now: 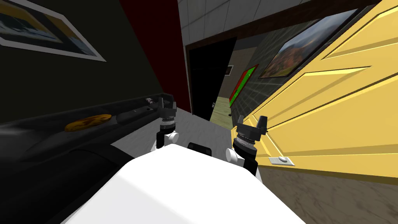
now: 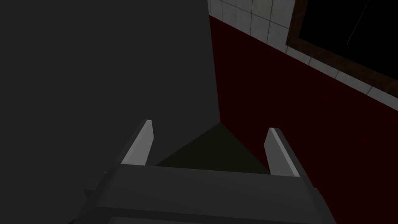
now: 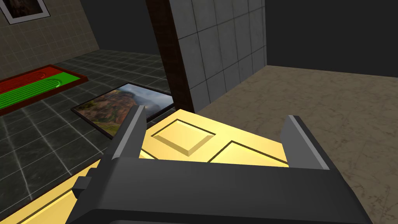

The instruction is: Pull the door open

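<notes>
Yellow panelled door stands just beside my right gripper, fingers spread, empty. Its handle sits behind that hand, nearer my base; I should retract, align, then clamp squarely.

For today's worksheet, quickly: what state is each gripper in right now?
Left gripper: open, holding nothing.
Right gripper: open, holding nothing, by the yellow door.

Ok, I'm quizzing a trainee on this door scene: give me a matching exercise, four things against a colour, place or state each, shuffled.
1 door
2 handle
3 left tool
4 right tool

a open, close to the door's face
b yellow
c open, by the black sofa
d pale grey, mounted on the door

Pairs: 1-b, 2-d, 3-c, 4-a
</notes>
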Robot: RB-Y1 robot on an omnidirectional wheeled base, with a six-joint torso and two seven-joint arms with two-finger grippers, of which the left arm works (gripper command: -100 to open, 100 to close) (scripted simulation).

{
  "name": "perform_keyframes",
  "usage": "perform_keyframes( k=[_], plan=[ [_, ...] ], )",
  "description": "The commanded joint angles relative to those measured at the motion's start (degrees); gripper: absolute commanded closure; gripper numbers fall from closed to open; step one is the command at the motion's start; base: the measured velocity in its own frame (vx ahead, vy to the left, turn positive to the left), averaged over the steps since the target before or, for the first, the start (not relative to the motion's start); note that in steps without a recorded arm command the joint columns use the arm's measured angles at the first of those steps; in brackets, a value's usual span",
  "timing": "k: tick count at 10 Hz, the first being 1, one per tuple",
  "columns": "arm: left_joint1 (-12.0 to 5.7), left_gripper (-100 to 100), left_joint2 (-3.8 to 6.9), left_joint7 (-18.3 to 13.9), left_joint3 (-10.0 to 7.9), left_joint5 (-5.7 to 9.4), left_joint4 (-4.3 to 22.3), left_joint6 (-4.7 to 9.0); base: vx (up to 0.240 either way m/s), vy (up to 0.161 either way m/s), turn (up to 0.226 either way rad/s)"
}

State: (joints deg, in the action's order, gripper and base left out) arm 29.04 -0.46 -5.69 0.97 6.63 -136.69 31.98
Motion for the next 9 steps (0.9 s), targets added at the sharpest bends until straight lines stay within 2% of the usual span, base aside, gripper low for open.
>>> perform_keyframes(
  k=[1,5,9],
  plan=[
    [-0.43,-100,0.63,-0.11,-0.02,-0.07,1.85,0.3,0.002,-0.113,-0.056],
    [-1.51,-100,1.95,-0.37,-0.09,-0.25,6.49,1.06,0.16,-0.025,-0.052],
    [-3.05,-100,3.53,-0.75,-0.17,-0.51,13.17,2.15,0.153,-0.072,-0.064]
  ],
)
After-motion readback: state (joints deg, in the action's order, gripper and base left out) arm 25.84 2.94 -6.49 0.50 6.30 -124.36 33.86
